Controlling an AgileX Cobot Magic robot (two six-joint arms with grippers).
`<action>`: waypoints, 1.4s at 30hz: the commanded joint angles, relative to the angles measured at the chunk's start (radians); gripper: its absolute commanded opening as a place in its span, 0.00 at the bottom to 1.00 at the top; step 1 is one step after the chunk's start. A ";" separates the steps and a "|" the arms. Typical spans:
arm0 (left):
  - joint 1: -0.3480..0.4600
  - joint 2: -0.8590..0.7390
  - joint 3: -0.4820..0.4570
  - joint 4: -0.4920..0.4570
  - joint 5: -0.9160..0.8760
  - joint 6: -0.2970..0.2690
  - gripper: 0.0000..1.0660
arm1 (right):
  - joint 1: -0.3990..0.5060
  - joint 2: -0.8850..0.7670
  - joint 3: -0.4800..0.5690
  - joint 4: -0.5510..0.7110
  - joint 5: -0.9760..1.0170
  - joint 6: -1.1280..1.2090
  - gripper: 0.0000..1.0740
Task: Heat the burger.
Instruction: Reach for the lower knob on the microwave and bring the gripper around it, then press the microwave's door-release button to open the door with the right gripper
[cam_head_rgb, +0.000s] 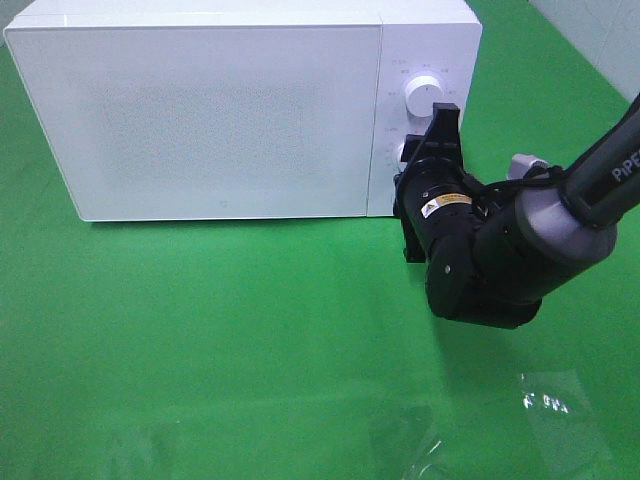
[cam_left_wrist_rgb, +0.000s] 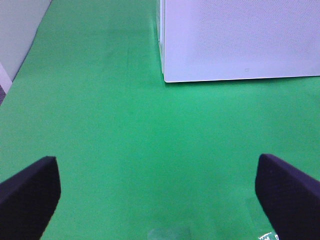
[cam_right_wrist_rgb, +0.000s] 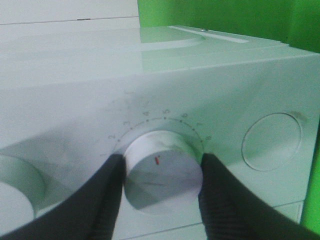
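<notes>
Green cloth, white microwave, right gripper on the timer dial.

Green cloth (cam_head_rgb: 250, 340) covers the bench. The microwave (cam_head_rgb: 200, 110) stands at the back with its door (cam_head_rgb: 190, 100) shut. The burger shows in no view; I judge it is behind that door, but cannot confirm it. The right gripper (cam_right_wrist_rgb: 161, 162) faces the control panel, its fingers (cam_right_wrist_rgb: 107, 190) pinching the dial (cam_right_wrist_rgb: 165, 170) from opposite sides. The dial's axis points straight out of the panel, in line with the wrist, and the coming move is likely to open and let go of the dial. A small red mark (cam_right_wrist_rgb: 157, 160) on the dial sits below the printed scale. The left gripper (cam_left_wrist_rgb: 159, 187) hangs over bare cloth near the microwave's far end, fingers spread wide, holding nothing, well apart from the dial.
</notes>
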 joint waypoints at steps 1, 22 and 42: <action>0.004 -0.020 0.003 0.001 -0.010 0.000 0.92 | 0.017 -0.022 -0.059 -0.224 -0.211 0.017 0.32; 0.004 -0.020 0.003 0.001 -0.010 0.000 0.92 | 0.033 -0.030 -0.057 -0.123 -0.084 -0.145 0.60; 0.004 -0.020 0.003 0.001 -0.010 0.000 0.92 | 0.055 -0.236 -0.056 -0.270 0.564 -0.534 0.68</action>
